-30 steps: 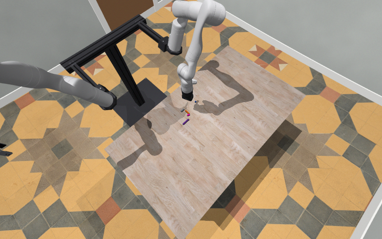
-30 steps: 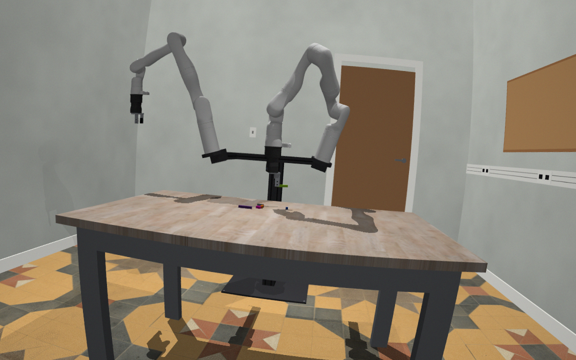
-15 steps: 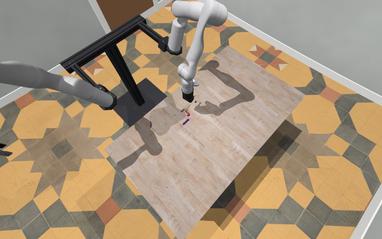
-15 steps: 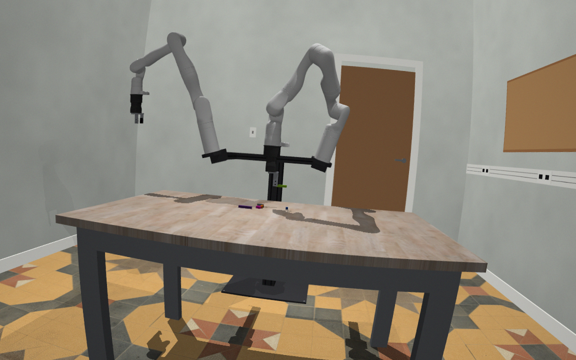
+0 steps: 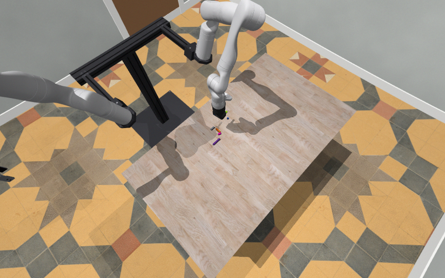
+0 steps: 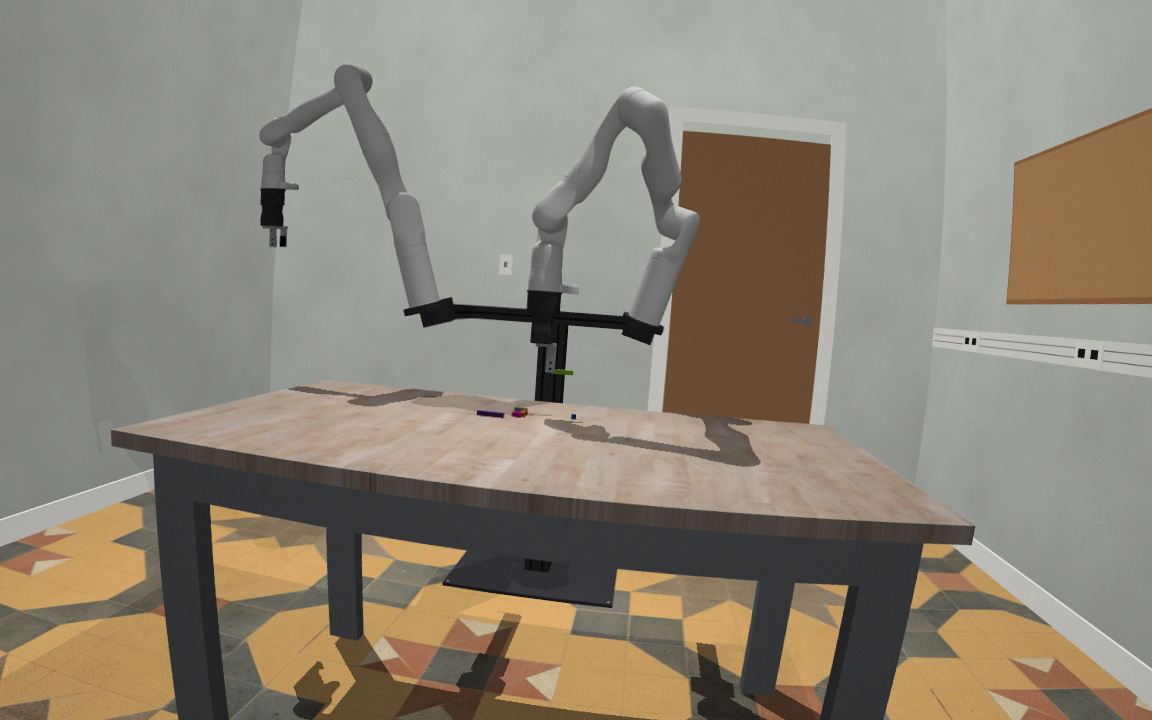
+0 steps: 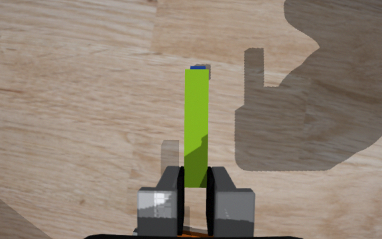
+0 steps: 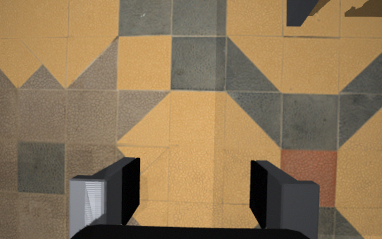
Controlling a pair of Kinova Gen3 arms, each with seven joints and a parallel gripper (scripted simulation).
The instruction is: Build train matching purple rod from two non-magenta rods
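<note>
Fingers of my left gripper (image 5: pixel 219 112) (image 6: pixel 550 368) (image 7: pixel 195 176) are closed on one end of the lime rod (image 5: pixel 226 112) (image 6: pixel 564 371) (image 7: pixel 196 113), which sticks out level above the table (image 5: pixel 252 165) (image 6: pixel 544 447) (image 7: pixel 78 116). In the wrist view its free end partly covers the blue rod (image 5: pixel 227 118) (image 6: pixel 573 416) (image 7: pixel 197 68), my landmark; five and one make the purple length, so I judge the step is to lay lime against blue. I want the two long axes in one line before I descend, with lime's free end drawn back towards the gripper side of blue, or it may land on top. Because I hold it by the end, any touch at the far tip could twist it in the pads, so I would come down slowly and level, settle it flat, then close any gap with a gentle push; blue is small and would likely skid or turn. Near blue, on the purple side, lie the orange rod (image 5: pixel 218 130) (image 6: pixel 523 411) (image 7: pixel 195 234) and magenta rod (image 5: pixel 219 133) (image 6: pixel 518 414), with the grey rod (image 5: pixel 212 128) beside orange; my fingers should miss them all. Farther from blue lies the purple rod (image 5: pixel 216 141) (image 6: pixel 490 413), only a measure. Well apart from blue, off the table, my right gripper (image 5: pixel 8 173) (image 6: pixel 277 237) (image 8: pixel 194 182) hangs wide apart with nothing in it.
</note>
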